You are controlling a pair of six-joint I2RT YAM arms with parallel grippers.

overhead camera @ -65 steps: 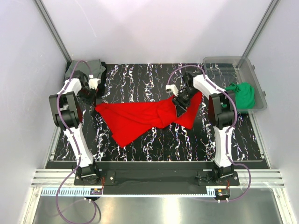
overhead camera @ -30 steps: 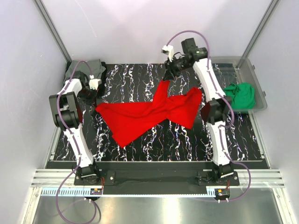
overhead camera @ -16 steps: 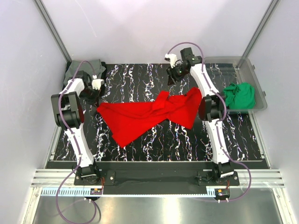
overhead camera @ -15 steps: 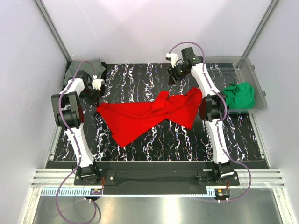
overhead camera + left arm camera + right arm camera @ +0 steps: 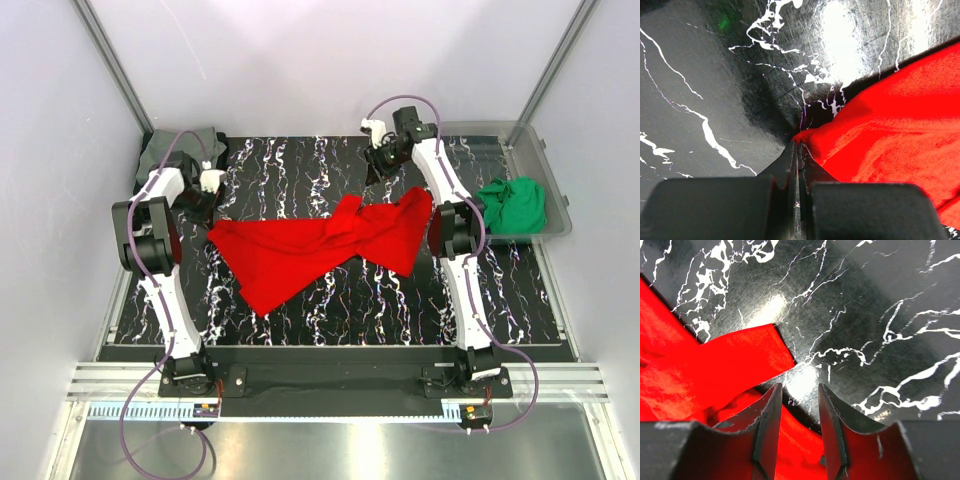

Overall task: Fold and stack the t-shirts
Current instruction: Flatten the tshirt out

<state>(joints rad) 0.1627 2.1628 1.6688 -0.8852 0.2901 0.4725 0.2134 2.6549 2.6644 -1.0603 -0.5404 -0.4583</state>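
Left wrist view: the left tool (image 5: 797, 150) pinches only a corner of the red shirt (image 5: 890, 135), which may slip if pulled; the right tool (image 5: 799, 395) hangs half open, empty.

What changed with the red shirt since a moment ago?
The right pincer lifted a flap of the red shirt toward the far side, then let go; it fell back. The left pincer stayed shut on its corner. The green shirt didn't move.

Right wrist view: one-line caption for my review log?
Right gripper open and empty over the black marbled table, a flap of the red t-shirt beside it.
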